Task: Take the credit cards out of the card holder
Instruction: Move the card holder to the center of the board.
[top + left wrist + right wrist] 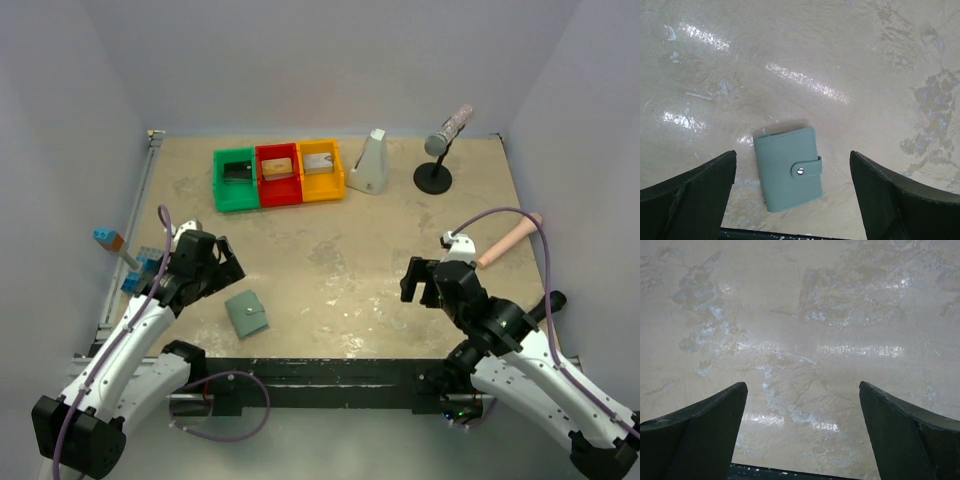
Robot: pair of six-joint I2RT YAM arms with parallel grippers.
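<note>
Overhead, one card holder point(246, 313) lies closed on the table point(330, 230) — snap fastened — near my left fingers point(226, 264), spread wide and empty. My right fingers point(418, 283), well apart from it, equally spread, hold nothing. Three bins point(279, 193) stand at the far edge: green, red, yellow.

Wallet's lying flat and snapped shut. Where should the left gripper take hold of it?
Probably from straight above, pinching the wallet across its spine and tab edges. It lies flat and closed, in line between the fingers of the open left gripper.
</note>
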